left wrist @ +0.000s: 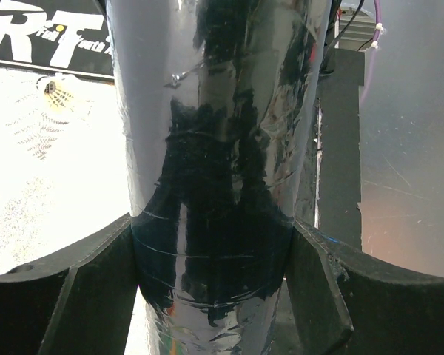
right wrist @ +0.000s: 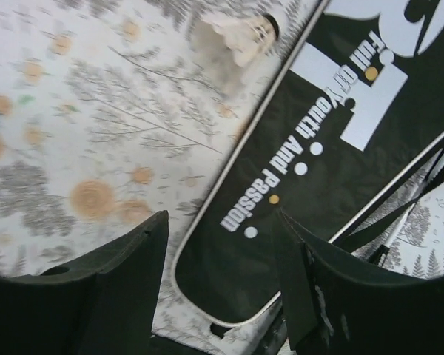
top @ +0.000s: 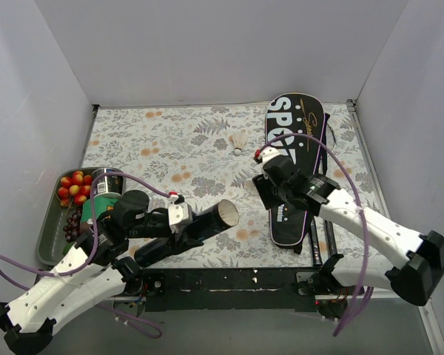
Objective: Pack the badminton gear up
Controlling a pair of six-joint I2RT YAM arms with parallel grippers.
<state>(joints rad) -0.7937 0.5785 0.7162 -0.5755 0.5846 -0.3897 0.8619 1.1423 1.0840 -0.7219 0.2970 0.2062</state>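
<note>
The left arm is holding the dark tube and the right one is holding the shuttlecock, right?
The left gripper does hold the tube, but the right gripper is open and empty over the bag; the shuttlecock lies on the table, as the right wrist view shows.

left tool (top: 179,220): gripping shuttle tube (top: 216,217), open end pointing right
right tool (top: 268,194): above racket bag (top: 300,140)
shuttlecock (top: 239,142): on desk (top: 163,140), left of bag
</note>
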